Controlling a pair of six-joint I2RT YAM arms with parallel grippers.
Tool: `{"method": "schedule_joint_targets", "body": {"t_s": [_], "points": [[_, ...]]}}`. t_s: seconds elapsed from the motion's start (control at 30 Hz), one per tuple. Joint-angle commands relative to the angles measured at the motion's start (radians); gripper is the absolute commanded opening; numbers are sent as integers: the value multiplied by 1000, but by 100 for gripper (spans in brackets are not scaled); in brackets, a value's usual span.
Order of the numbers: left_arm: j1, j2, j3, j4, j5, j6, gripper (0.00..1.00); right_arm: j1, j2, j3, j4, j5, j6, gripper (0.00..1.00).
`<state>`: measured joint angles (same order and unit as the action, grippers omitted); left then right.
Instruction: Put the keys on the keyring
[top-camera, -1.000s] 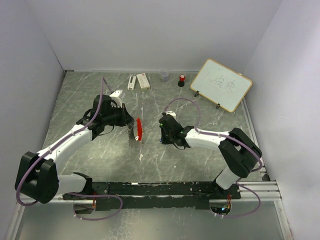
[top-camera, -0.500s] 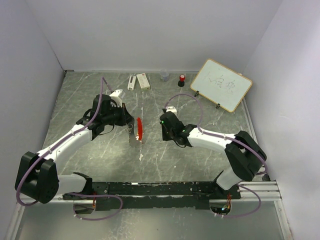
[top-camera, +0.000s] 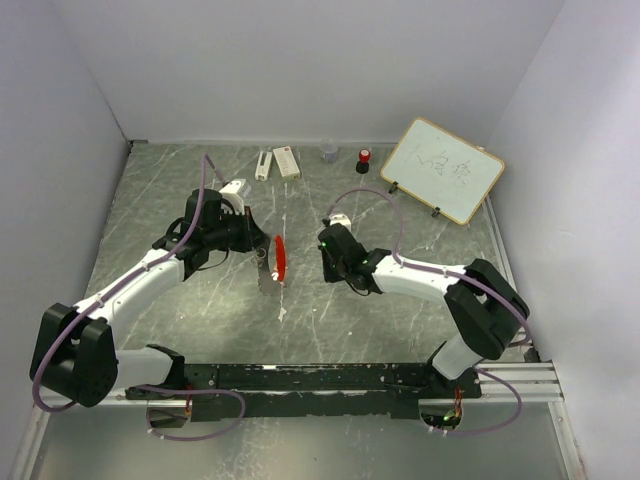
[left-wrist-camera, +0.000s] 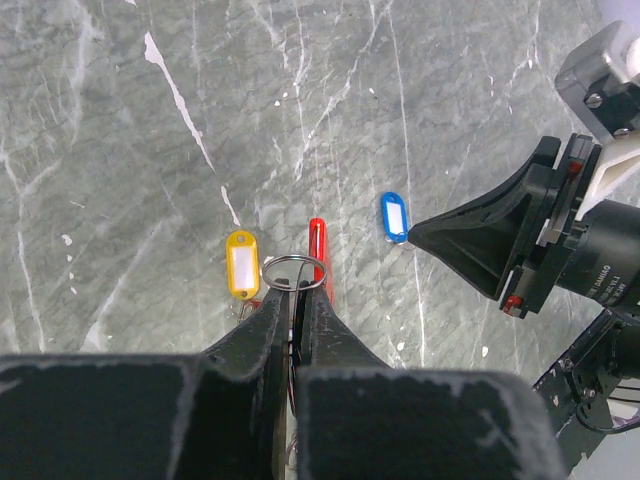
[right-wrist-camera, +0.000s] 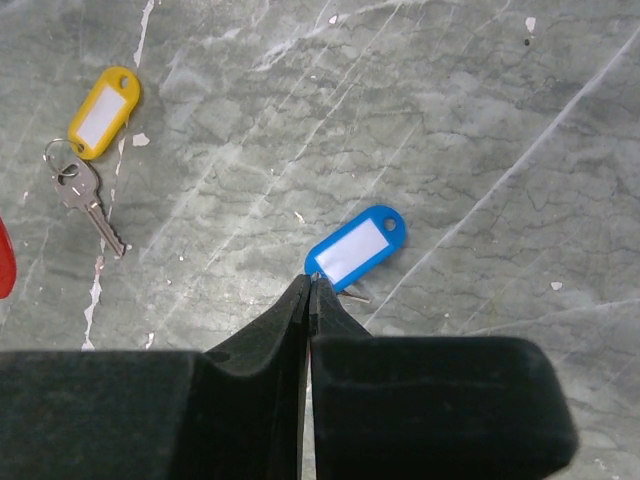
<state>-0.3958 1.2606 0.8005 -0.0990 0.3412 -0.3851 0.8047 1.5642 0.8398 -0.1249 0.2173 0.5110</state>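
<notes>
My left gripper (left-wrist-camera: 295, 290) is shut on the keyring (left-wrist-camera: 296, 270), a thin grey wire loop. Its red tag (left-wrist-camera: 317, 248) hangs beyond the tips above the table and also shows in the top view (top-camera: 279, 258). My right gripper (right-wrist-camera: 310, 290) is shut on the near end of a blue tag (right-wrist-camera: 356, 248), where a thin metal sliver sticks out; the blue tag also shows in the left wrist view (left-wrist-camera: 394, 216). A yellow tag (right-wrist-camera: 103, 112) with a silvery key (right-wrist-camera: 88, 200) lies on the table to the left. No brass key is visible.
At the back of the marble table (top-camera: 180, 190) stand a red-capped black stamp (top-camera: 363, 158), a small grey cup (top-camera: 329, 152), two white blocks (top-camera: 280, 162) and a tilted whiteboard (top-camera: 443, 170). White walls enclose the table on three sides.
My right gripper has moved a little toward the back. My left gripper holds the ring in about the same place.
</notes>
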Motion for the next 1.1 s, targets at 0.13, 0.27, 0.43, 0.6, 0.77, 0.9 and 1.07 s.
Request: {"method": "schedule_joint_targets", "body": {"t_s": [0.13,0.27,0.43,0.6,0.77,0.9,1.07], "points": [[8,-10,0,34,26,-2,7,2,26,-24,37,-16,-15,6],[8,-11,1,33,28,-1,7,4,36,-25,43,-21,-18,9],[8,-15,-1,31,23,-1,7,3,39,-25,47,-27,-21,18],[8,-16,-3,34,22,-2,7,3,24,-33,42,-29,-26,23],[8,-13,-8,39,24,-5,7,12,4,-51,49,-47,-36,23],[8,-13,-10,42,27,-6,7,44,0,-49,35,-12,-36,23],[8,-18,-11,42,27,-6,7,84,6,-35,15,51,-23,24]]}}
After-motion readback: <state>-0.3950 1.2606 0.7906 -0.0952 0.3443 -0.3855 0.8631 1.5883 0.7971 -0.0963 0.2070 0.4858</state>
